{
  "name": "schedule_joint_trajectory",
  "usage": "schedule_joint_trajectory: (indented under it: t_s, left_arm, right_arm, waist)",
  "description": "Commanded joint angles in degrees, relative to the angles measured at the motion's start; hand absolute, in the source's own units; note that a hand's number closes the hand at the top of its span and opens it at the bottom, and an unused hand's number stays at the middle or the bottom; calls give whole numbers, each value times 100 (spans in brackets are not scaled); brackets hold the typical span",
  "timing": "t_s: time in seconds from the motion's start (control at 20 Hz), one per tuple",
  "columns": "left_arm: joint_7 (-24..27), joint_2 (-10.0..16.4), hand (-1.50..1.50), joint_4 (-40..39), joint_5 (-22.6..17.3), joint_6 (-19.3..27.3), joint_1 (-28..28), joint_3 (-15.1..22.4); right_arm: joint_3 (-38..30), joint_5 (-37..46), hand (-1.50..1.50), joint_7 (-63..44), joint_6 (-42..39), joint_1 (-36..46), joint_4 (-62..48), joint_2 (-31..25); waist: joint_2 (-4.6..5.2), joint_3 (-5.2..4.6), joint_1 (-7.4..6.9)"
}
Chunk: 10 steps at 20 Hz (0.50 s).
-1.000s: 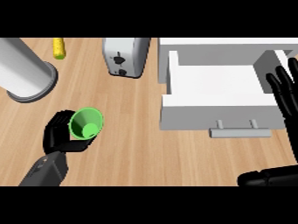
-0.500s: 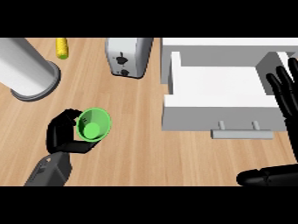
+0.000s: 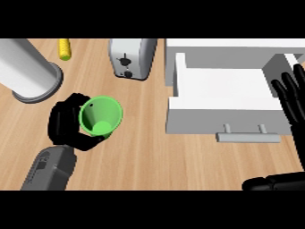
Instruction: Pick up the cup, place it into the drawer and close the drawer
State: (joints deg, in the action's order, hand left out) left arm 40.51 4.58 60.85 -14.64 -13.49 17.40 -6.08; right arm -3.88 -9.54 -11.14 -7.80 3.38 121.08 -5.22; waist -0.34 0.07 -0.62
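A green cup shows its open mouth toward me, tilted, at the left of the head view. My left hand is curled round it from the left and behind, holding it above the wooden counter. The white drawer stands pulled out at the right, its inside bare, a grey handle on its front. My right hand rests open with straight fingers at the drawer's right edge.
A silver toaster stands behind the cup, left of the drawer. A large grey cylinder stands at the far left. A yellow corn cob lies at the back. Bare wood stretches between cup and drawer front.
My left hand has carried the green cup a little to the right and forward, toward the drawer. The right hand has stayed where it was.
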Motion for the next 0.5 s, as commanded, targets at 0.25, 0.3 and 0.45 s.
schedule_joint_trajectory:
  t_s: [0.25,0.3,0.45]
  left_arm:
    - [-1878,-448,150,2212,-167,1000,160,632]
    - [-2378,-434,150,2374,-224,1149,578,588]
    - [-2607,-453,150,2304,-123,1710,1103,798]
  right_arm:
    - [-216,-72,-150,-50,-13,416,-302,-153]
    - [32,145,-150,222,-6,141,-293,44]
    - [-367,-393,-150,-206,-78,215,31,-200]
  waist:
    - [21,-5,33]
    - [15,-3,30]
    - [20,-5,87]
